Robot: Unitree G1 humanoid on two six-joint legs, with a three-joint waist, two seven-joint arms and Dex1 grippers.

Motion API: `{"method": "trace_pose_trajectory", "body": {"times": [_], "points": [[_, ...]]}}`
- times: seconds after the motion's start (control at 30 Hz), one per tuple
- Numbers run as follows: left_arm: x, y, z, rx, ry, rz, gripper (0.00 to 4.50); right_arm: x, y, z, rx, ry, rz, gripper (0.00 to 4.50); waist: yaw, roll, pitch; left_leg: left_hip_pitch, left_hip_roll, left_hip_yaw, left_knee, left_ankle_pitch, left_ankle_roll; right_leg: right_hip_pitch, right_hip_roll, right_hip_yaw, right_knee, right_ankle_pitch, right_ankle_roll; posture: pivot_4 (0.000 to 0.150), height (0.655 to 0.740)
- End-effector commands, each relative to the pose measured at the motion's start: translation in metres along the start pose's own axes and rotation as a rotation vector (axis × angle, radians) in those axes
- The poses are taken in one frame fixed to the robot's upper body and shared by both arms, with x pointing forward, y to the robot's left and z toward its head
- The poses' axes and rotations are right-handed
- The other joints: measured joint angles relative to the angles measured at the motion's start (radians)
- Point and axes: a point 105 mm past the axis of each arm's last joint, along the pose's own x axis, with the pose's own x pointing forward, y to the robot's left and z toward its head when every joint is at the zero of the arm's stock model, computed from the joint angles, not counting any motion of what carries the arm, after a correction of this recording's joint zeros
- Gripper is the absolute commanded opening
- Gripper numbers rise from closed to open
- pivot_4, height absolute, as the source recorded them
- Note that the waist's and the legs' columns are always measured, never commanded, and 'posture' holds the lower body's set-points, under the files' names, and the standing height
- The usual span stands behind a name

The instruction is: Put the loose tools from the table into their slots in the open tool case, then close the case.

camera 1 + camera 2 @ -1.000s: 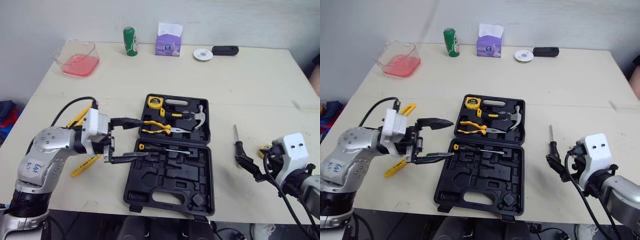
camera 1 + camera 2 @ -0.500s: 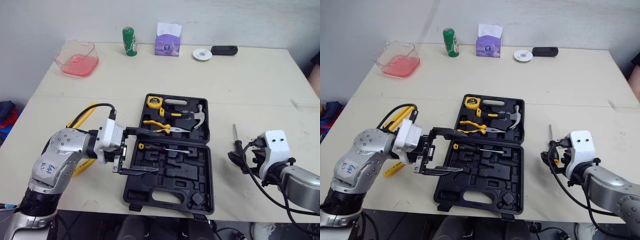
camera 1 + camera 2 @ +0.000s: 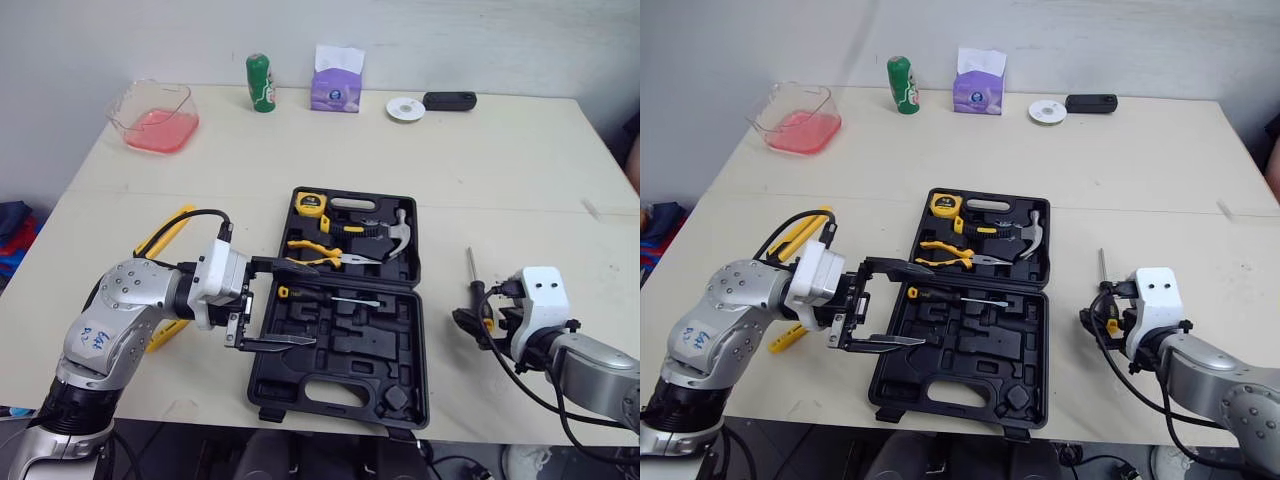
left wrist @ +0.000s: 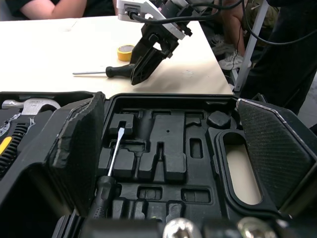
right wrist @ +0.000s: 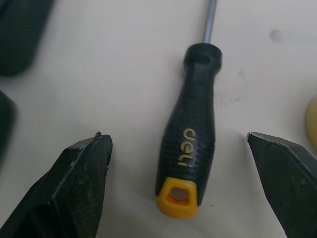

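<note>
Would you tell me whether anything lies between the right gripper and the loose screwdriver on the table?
Nothing visible does. The right gripper has its open fingers straddling the handle of the screwdriver, with bare table between. A yellow roll lies off to one side.

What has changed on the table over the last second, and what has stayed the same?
The left pincer swung to the robot's right, from beside the tool case to over its left edge, open. The right pincer moved in on the loose screwdriver and now straddles its handle, open, gripping nothing. Case, stowed tools and screwdriver stayed put.
</note>
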Motion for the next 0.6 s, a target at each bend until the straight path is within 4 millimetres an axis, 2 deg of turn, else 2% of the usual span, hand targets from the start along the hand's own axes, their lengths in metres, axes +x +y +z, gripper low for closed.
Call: {"method": "trace_pose_trajectory", "body": {"times": [0.03, 0.1, 0.27, 0.43, 0.6], "points": [[0.001, -0.003, 0.006, 0.041, -0.004, -0.018, 4.5, 0.003, -0.001, -0.002, 0.0, -0.01, -0.013, 4.25, 0.0, 0.0, 0.0, 0.0, 0.0, 0.0, 0.0, 0.0, 0.0, 0.0, 0.0, 0.0, 0.0, 0.0, 0.0, 0.15, 0.74], [0.001, -0.003, 0.006, 0.041, -0.003, -0.02, 4.5, 0.005, -0.001, -0.004, 0.0, -0.009, -0.014, 3.59, 0.0, 0.0, 0.0, 0.0, 0.0, 0.0, 0.0, 0.0, 0.0, 0.0, 0.0, 0.0, 0.0, 0.0, 0.0, 0.15, 0.74], [0.002, -0.003, 0.006, 0.041, -0.006, -0.021, 4.5, 0.008, -0.003, -0.004, -0.003, -0.026, -0.026, 1.02, -0.002, 0.0, 0.0, 0.001, 0.0, 0.0, 0.0, 0.0, 0.0, 0.0, 0.0, 0.001, 0.001, 0.0, 0.0, 0.15, 0.74], [0.002, -0.002, 0.007, 0.052, -0.012, -0.011, 4.5, 0.01, -0.004, 0.008, -0.012, -0.11, -0.025, 0.98, -0.003, 0.0, 0.0, 0.001, 0.0, 0.001, 0.001, 0.0, 0.0, 0.0, 0.0, 0.001, 0.001, 0.001, 0.0, 0.15, 0.74], [0.001, 0.001, 0.013, 0.028, -0.05, 0.016, 4.5, 0.007, -0.001, 0.038, -0.086, -0.272, 0.009, 0.98, -0.002, 0.0, 0.0, 0.0, 0.0, 0.001, 0.0, 0.0, 0.0, -0.002, 0.0, 0.001, 0.001, 0.001, 0.0, 0.15, 0.74]]}}
